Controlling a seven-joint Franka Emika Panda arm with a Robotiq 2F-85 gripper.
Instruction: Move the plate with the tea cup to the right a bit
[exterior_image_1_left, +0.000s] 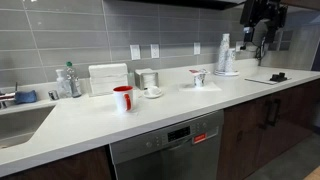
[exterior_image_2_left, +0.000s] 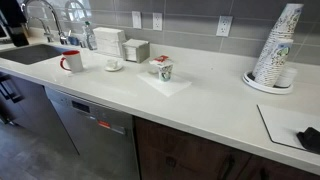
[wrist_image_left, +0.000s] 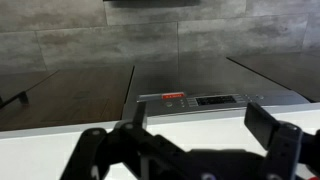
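A small white tea cup sits on a white plate (exterior_image_1_left: 152, 92) on the white counter, beside a red mug (exterior_image_1_left: 122, 98). Both show in both exterior views, the plate (exterior_image_2_left: 114, 66) just right of the mug (exterior_image_2_left: 72, 61). My gripper (exterior_image_1_left: 262, 22) hangs high above the front edge of the counter, well away from the plate. In the wrist view the gripper (wrist_image_left: 198, 122) is open and empty, its two dark fingers spread over the counter's front edge. The plate is out of the wrist view.
A patterned cup on a white mat (exterior_image_1_left: 199, 78) stands mid-counter. A stack of paper cups (exterior_image_2_left: 275, 48), a napkin dispenser (exterior_image_1_left: 108, 78), a small box (exterior_image_2_left: 136, 50), a sink (exterior_image_2_left: 35, 52) and a dark object on a mat (exterior_image_2_left: 308, 136) also stand here. A dishwasher (wrist_image_left: 190, 100) sits below.
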